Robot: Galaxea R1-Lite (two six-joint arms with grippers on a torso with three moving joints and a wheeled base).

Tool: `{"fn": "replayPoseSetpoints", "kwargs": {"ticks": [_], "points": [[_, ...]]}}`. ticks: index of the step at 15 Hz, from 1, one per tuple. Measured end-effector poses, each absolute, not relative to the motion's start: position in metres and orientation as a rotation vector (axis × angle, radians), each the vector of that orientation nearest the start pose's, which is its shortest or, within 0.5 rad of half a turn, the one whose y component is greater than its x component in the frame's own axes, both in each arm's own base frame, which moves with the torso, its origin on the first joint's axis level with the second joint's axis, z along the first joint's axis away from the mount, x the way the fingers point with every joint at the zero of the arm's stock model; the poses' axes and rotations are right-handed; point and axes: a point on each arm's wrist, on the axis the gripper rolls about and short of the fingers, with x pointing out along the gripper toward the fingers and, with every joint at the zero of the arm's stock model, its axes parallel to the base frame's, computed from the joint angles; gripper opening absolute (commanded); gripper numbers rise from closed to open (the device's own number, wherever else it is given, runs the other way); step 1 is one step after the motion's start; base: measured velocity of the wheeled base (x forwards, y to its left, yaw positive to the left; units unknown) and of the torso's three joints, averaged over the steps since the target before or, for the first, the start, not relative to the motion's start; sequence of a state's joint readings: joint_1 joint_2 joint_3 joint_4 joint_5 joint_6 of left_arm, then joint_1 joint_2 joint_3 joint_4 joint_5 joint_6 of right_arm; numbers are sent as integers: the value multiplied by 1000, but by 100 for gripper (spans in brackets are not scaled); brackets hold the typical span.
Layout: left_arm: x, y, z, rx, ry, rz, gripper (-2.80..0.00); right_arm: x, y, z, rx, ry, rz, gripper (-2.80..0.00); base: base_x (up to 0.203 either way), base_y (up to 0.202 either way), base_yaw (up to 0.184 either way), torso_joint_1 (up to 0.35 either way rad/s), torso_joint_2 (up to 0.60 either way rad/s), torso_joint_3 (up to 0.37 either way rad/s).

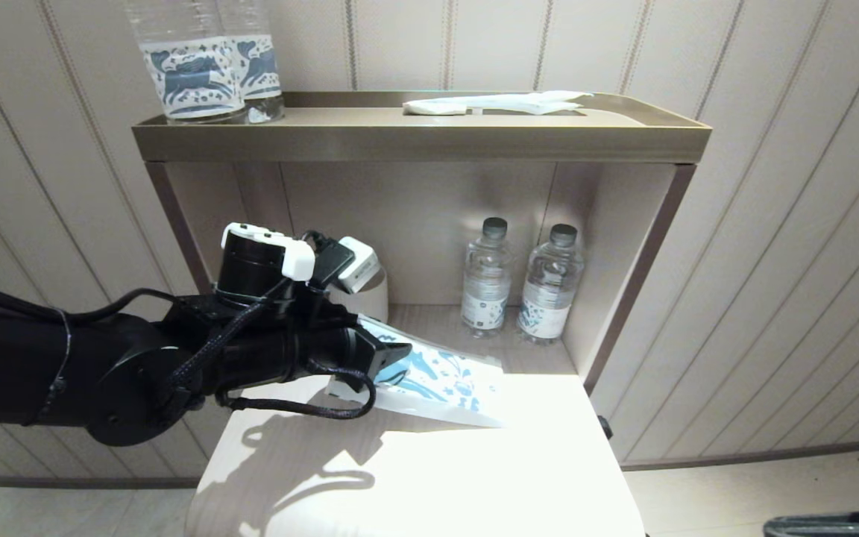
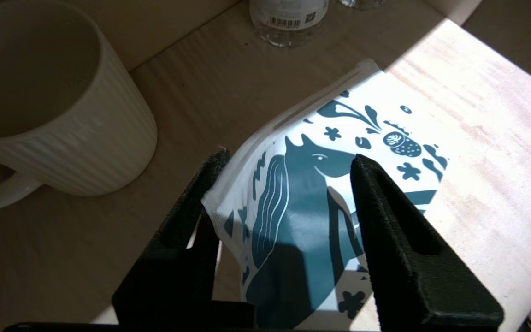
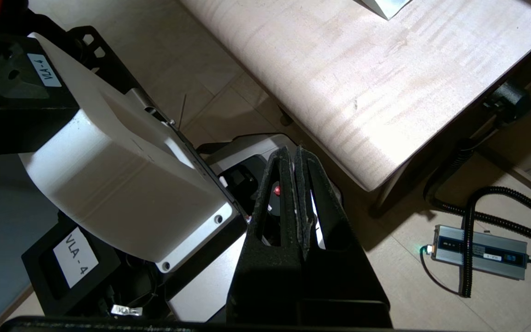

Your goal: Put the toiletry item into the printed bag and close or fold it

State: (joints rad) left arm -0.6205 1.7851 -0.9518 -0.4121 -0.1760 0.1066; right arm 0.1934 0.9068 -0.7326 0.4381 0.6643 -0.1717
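Hovering over the bag [image 2: 321,184] with open fingers, the left gripper [image 2: 288,161].
Its arm hides the bag's near end; the right gripper [image 3: 297,159], closed, hangs beside the table [image 3: 362,92].

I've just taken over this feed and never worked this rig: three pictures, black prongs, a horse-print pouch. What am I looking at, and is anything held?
It is a two-armed robot. The head view looks down at a pale table under a shelf unit. The other two pictures come from cameras behind each hand. The left hand hovers open over the printed bag, fingers either side, gripping nothing. A white mug stands beside it, and water bottles behind. The right hand is shut and empty, down beside the table. I see no toothbrush.
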Motion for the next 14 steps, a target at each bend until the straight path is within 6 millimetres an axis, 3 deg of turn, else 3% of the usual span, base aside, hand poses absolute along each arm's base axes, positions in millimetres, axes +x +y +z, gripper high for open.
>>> {"fn": "replayPoseSetpoints", "kwargs": {"ticks": [7,8,10,14], "points": [[246,-182,187,240,388,-682,0,72,28,222,-6,533,886,-280,0,0,0,0,0,0],[241,-178,189,244,389,-663,-280,71,28,222,-4,533,885,-280,0,0,0,0,0,0],[221,-165,189,257,408,-636,-280,66,27,220,4,531,869,-280,0,0,0,0,0,0],[146,-133,189,269,421,-589,-280,44,22,215,26,601,856,-280,0,0,0,0,0,0]]}}
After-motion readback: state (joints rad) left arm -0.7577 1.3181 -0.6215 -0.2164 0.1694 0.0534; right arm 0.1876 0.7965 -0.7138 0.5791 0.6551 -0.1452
